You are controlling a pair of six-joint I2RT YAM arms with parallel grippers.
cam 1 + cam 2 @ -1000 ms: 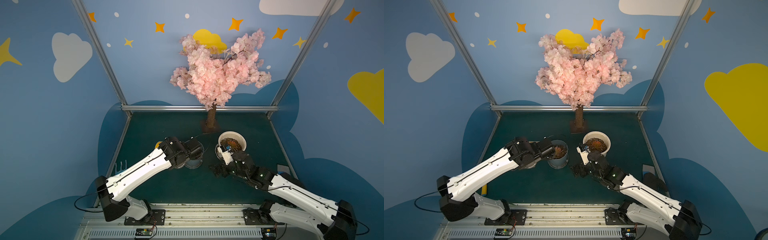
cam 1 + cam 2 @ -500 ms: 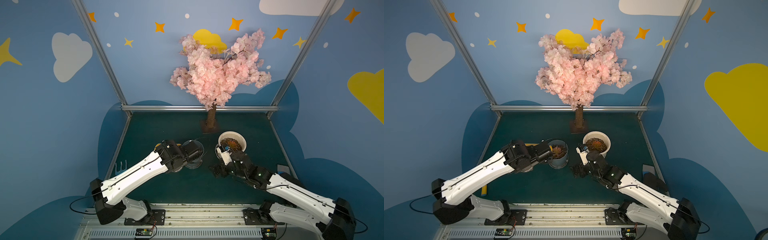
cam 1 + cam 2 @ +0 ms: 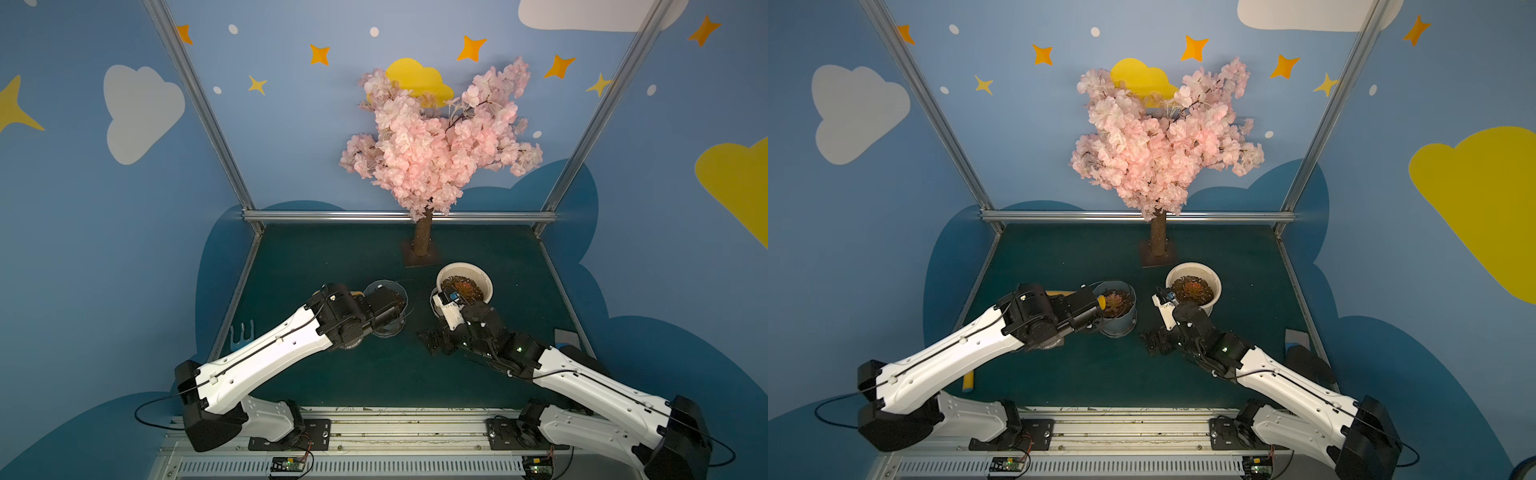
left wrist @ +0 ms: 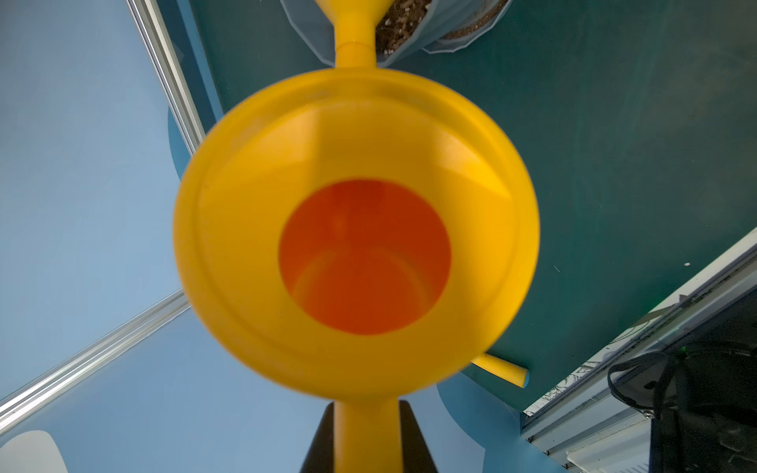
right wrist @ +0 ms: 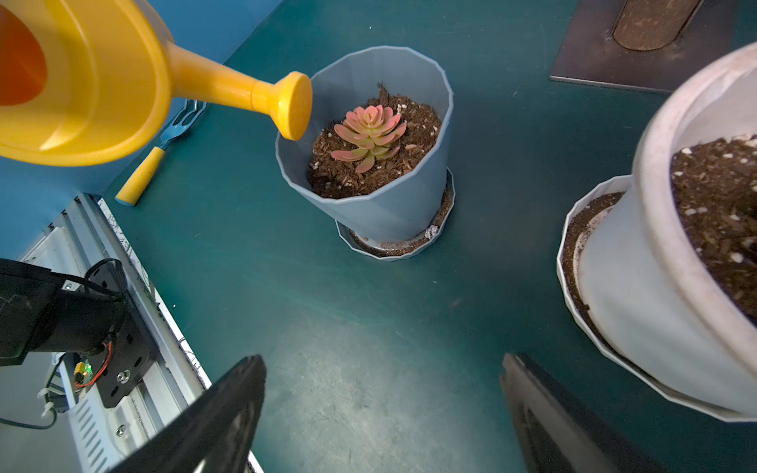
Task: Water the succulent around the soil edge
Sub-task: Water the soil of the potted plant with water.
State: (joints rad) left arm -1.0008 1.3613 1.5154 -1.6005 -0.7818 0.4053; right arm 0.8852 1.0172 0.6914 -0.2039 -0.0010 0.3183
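Risks dousing succulent [image 5: 368,135] or spilling outside blue pot [image 5: 389,204] by overtilting watering can [image 5: 82,82] clamped in left claw [image 4: 366,409], with right claw [image 5: 381,360] gaping empty.

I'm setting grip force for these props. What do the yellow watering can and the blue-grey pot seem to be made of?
The yellow watering can: likely moulded plastic, smooth semi-gloss; uniform colour, a seam ring on the spout, soft highlights. The blue-grey pot: probably plastic, matte; thin faceted walls, even colour, though painted ceramic cannot be ruled out.
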